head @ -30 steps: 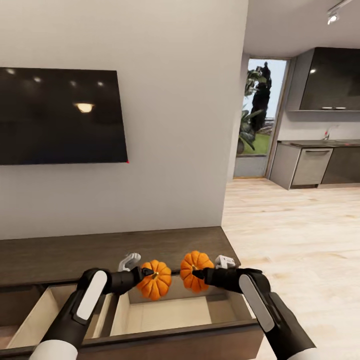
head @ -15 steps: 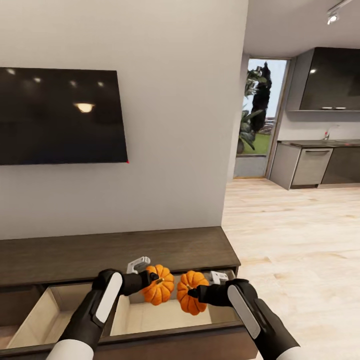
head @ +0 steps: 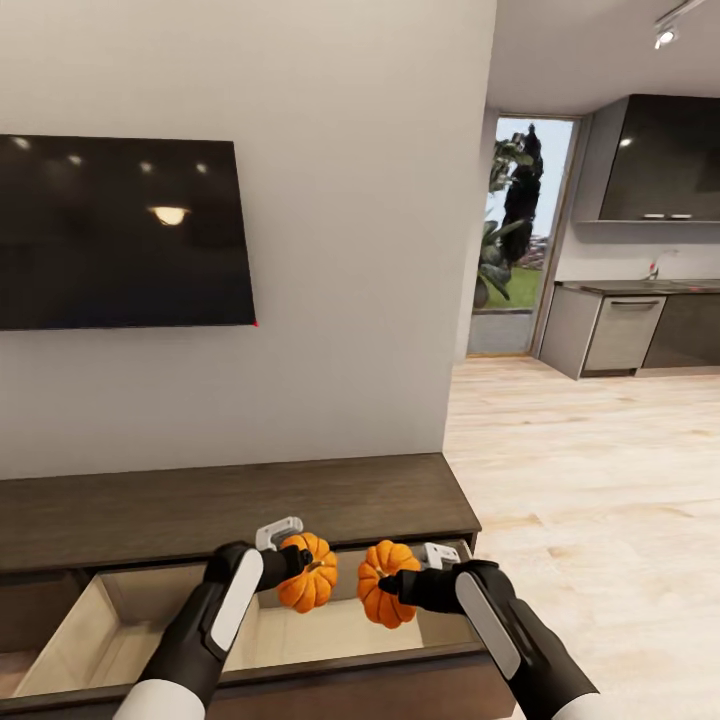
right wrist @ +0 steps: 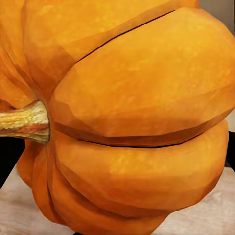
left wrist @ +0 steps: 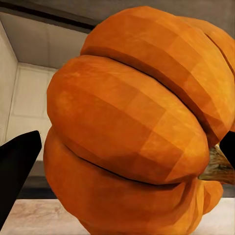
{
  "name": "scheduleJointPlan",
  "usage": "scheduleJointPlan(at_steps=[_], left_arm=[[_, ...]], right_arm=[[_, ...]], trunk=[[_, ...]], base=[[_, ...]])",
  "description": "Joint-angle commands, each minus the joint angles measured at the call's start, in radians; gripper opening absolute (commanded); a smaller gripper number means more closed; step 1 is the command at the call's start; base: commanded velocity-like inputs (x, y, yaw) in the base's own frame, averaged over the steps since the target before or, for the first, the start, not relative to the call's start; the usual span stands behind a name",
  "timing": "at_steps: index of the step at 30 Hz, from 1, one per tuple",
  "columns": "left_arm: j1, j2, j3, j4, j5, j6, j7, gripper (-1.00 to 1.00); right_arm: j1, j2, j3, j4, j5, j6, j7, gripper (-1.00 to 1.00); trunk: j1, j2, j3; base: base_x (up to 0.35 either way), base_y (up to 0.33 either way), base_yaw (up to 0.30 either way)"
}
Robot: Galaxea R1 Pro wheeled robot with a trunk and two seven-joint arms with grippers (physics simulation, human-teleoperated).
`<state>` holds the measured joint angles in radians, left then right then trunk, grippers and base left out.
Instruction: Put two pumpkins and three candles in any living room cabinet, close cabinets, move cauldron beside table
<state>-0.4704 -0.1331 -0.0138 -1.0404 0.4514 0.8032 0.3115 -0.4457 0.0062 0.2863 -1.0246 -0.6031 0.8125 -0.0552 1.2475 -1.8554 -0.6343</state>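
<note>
Two orange ribbed pumpkins hang side by side over the pulled-out drawer of the dark brown cabinet (head: 250, 505). My left gripper (head: 300, 567) is shut on the left pumpkin (head: 310, 578), which looms large in the left wrist view (left wrist: 132, 132). The right pumpkin (head: 384, 598) sits in my right gripper (head: 392, 590), shut on it, and its stem points sideways in the right wrist view (right wrist: 137, 122). The drawer's pale beige floor (head: 340, 632) lies just below both. Candles, cauldron and table are out of view.
A second open drawer (head: 110, 630) lies to the left. A black TV (head: 120, 232) hangs on the wall above the cabinet. Right of the cabinet, light wood floor (head: 580, 480) runs to a kitchen with grey counters (head: 620, 325).
Both arms have lowered the pumpkins toward the open drawer over the last second. In the last half second the left arm drew back and slightly left; the right arm barely moved.
</note>
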Motion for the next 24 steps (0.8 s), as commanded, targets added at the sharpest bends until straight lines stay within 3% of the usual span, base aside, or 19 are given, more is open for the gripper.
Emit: scheduleJointPlan(at_steps=[1, 9, 14, 17, 24], left_arm=[[-0.001, 0.0, -0.001, 0.002, 0.01, 0.001, 0.01, -1.0], [-0.004, 0.0, -0.006, 0.048, 0.007, -0.007, 0.011, -1.0], [-0.004, 0.0, -0.007, 0.049, 0.007, -0.007, 0.011, -1.0], [-0.004, 0.0, -0.025, 0.049, 0.008, -0.007, 0.011, -1.0], [-0.004, 0.0, -0.039, 0.046, 0.01, -0.007, 0.009, -1.0]], right_arm=[[-0.001, 0.0, 0.001, 0.006, -0.007, -0.007, -0.006, -1.0], [-0.01, 0.0, 0.001, 0.071, -0.007, -0.119, -0.073, -1.0], [-0.01, 0.0, 0.001, 0.09, -0.006, -0.149, -0.104, -1.0], [-0.01, 0.0, 0.002, 0.105, -0.006, -0.195, -0.118, -1.0], [-0.01, 0.0, 0.002, 0.12, -0.006, -0.224, -0.176, -1.0]], trunk=[[0.0, -0.001, -0.001], [0.0, -0.001, -0.001], [0.0, -0.001, -0.001], [0.0, -0.001, -0.001], [0.0, -0.001, -0.001]], base=[[0.0, 0.0, 0.0], [0.0, 0.0, 0.0], [0.0, 0.0, 0.0], [0.0, 0.0, 0.0], [0.0, 0.0, 0.0]])
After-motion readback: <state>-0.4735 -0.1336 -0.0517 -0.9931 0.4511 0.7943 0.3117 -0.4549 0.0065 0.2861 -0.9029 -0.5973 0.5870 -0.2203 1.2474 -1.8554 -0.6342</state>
